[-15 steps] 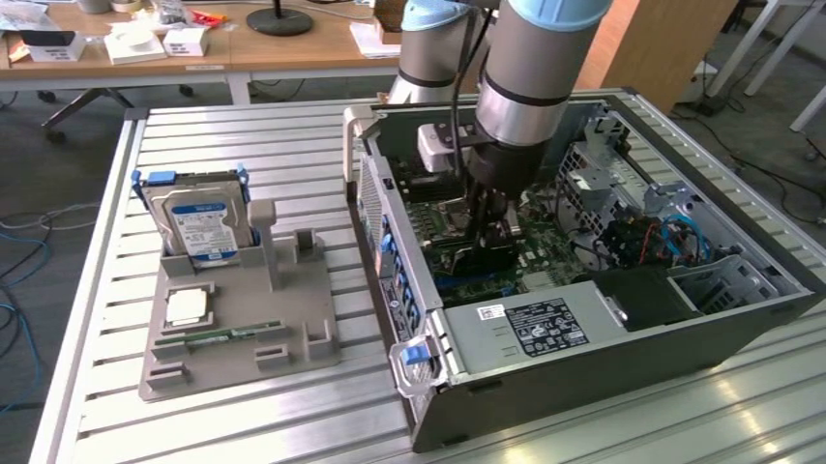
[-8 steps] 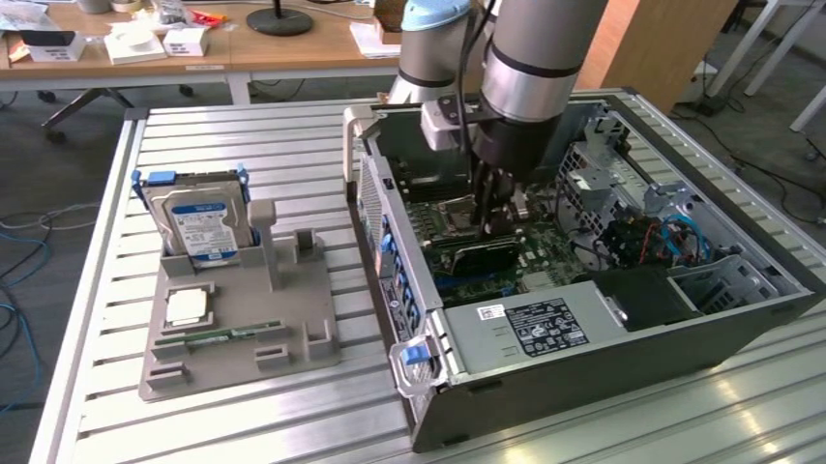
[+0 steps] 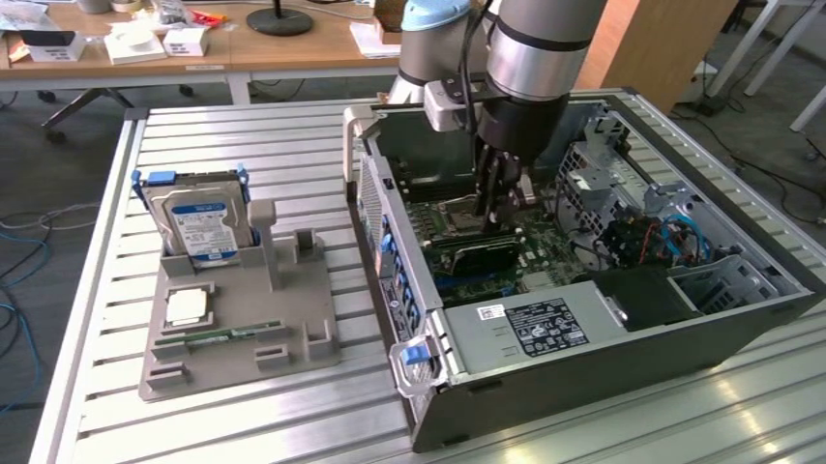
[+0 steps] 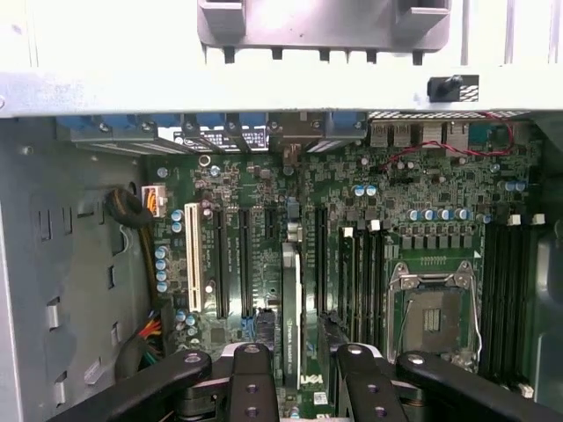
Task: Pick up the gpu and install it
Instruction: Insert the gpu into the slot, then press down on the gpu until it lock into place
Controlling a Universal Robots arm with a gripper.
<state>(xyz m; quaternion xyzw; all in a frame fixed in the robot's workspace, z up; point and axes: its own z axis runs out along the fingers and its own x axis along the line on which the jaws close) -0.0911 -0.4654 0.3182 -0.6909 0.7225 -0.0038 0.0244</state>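
Note:
The gpu (image 3: 475,253) is a thin dark card standing on edge in a slot of the motherboard inside the open computer case (image 3: 387,222). In the wrist view the gpu (image 4: 292,299) shows edge-on, running between the two fingers. My gripper (image 3: 501,208) hangs straight down into the case just above the card. Its fingers (image 4: 251,378) straddle the card with a gap to either side, so the gripper (image 4: 303,352) stands open around it. Where the card meets the slot is hidden.
A grey parts rack (image 3: 239,329) at the exterior view's left holds a hard drive (image 3: 196,227), a processor chip (image 3: 188,307) and a green memory stick (image 3: 226,335). In the case are the power supply (image 3: 536,324), drive cage (image 3: 606,184) and processor socket (image 4: 433,316).

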